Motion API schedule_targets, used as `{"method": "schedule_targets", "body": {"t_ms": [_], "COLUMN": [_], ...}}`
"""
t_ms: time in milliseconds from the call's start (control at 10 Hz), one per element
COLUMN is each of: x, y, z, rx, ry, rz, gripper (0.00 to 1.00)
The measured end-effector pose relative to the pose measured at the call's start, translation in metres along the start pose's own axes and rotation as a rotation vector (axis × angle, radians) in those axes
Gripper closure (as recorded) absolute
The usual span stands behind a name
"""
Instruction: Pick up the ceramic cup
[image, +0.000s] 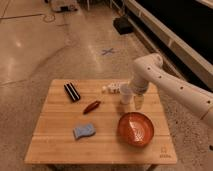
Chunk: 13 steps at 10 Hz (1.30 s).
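Observation:
The ceramic cup (124, 93), small, white and tapered, stands upright on the wooden table (55, 145) right of centre, toward the back. My gripper (133, 100) hangs from the white arm that reaches in from the right. It points down in the air to the right of the cup. One finger (138, 103) shows just right of the cup, and the jaws stand open. The cup rests on the table and is not lifted.
A wide orange-red bowl (135, 128) sits just in front of the cup. A white bottle lies to the cup's left. Further left are a red pepper-like thing (91, 106), a black block (72, 92) and a blue sponge (85, 131).

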Motion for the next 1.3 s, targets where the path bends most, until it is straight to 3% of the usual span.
{"method": "schedule_targets", "body": {"t_ms": [1300], "x": [0.008], "y": [-0.010], "z": [0.014], "rx": [0.040], "ry": [0.001], "rz": [-0.028], "gripper": [0.20]}}
